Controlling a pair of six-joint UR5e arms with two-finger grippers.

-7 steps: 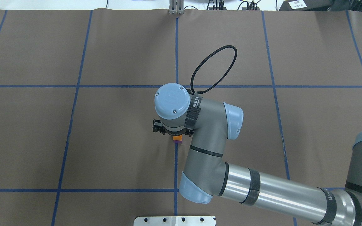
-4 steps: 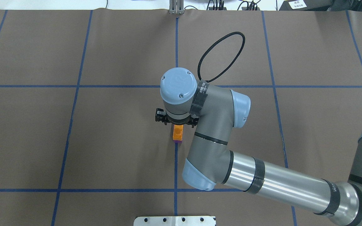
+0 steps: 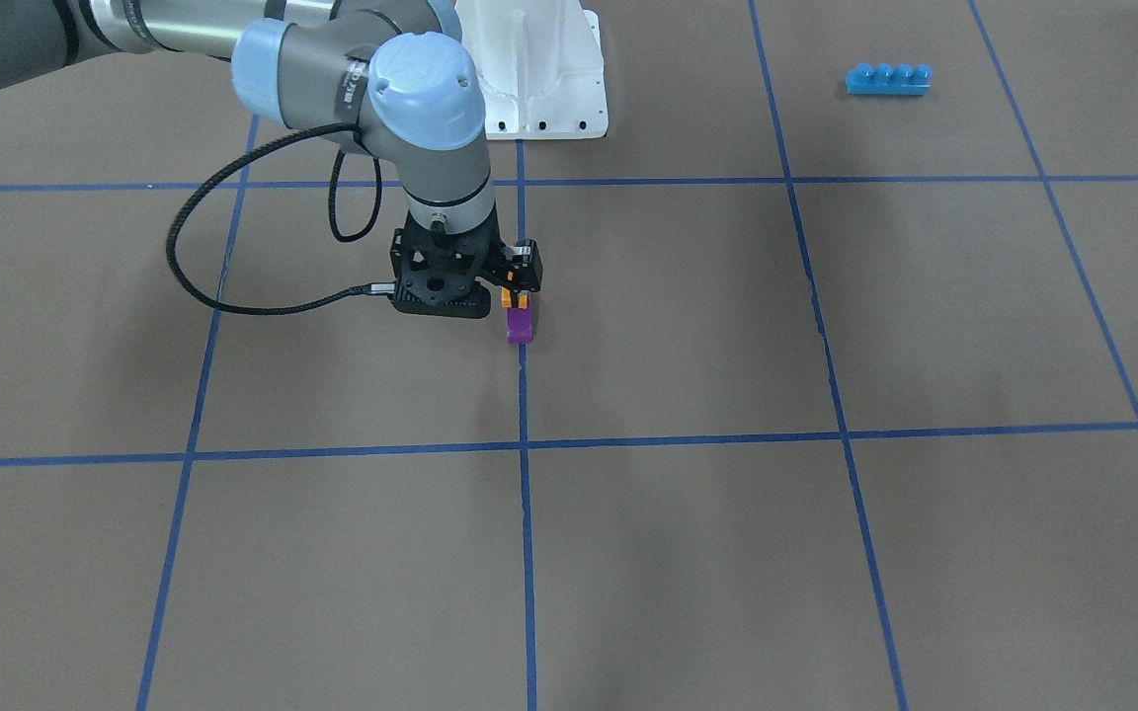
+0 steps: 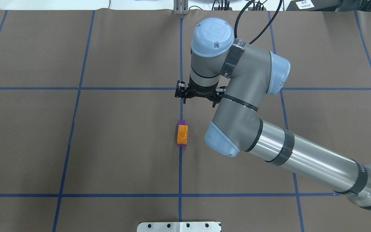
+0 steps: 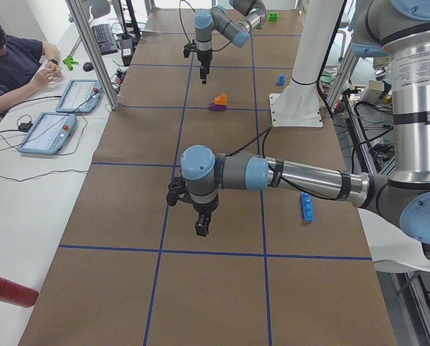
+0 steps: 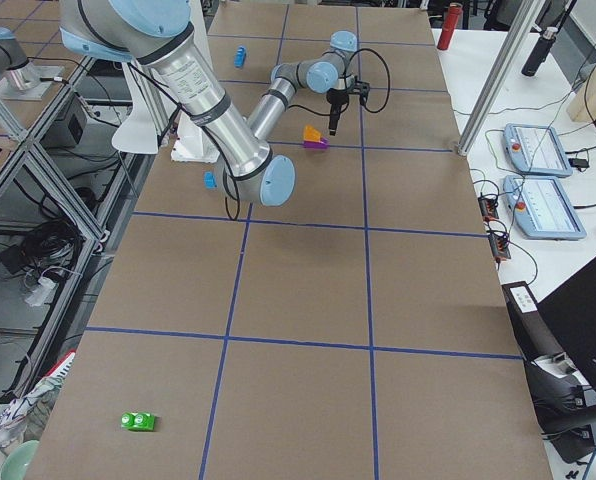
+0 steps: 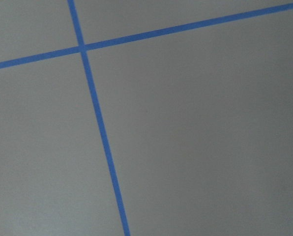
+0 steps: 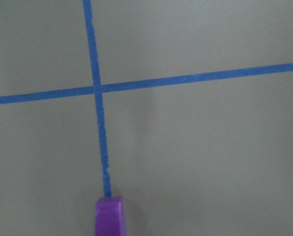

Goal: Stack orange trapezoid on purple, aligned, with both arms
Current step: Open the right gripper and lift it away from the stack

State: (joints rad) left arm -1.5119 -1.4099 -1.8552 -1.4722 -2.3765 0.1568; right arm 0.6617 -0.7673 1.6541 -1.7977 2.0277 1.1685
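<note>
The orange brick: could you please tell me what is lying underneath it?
The purple brick sits under the orange brick, resting on the table. From overhead, only purple slivers show at both ends; its top and stud are covered.

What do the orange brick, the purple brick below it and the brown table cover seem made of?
The orange trapezoid looks like glossy moulded plastic: highlights shine on its top. The purple seems the same plastic, smooth with crisp edges. The table cover is probably matte brown paper, showing faint creases.
</note>
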